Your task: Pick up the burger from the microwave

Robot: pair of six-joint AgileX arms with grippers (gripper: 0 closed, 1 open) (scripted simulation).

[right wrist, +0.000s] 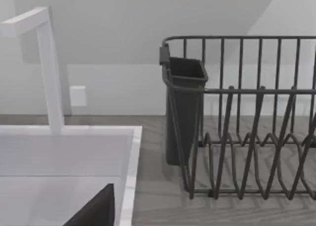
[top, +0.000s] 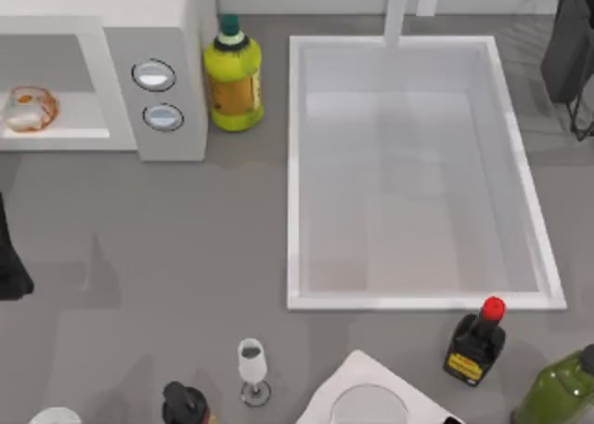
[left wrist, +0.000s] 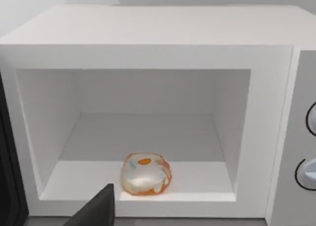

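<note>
The burger [top: 31, 109] [left wrist: 146, 174] is a small pale bun with orange-red edging. It lies near the front lip of the floor inside the microwave [top: 172, 34] [left wrist: 148, 33], whose cavity stands open. The microwave sits at the table's back left, with two round silver knobs [top: 154, 75] on its side panel. My left gripper [left wrist: 96, 211] hangs in front of the cavity, short of the burger and not touching it. A dark part of my left arm [top: 11, 257] shows at the table's left edge. My right gripper [right wrist: 94, 211] is out of the top view, facing the dish rack.
A yellow-green bottle [top: 232, 76] stands right of the microwave. The white sink [top: 295, 164] [right wrist: 64, 132] with its faucet [right wrist: 49, 72] fills the middle right. A dark dish rack [top: 571, 53] [right wrist: 247, 137] sits at the back right. A wine glass [top: 251, 368], a red-capped dark bottle [top: 475, 342], a green bottle [top: 561, 391] and a white plate [top: 371, 401] line the front.
</note>
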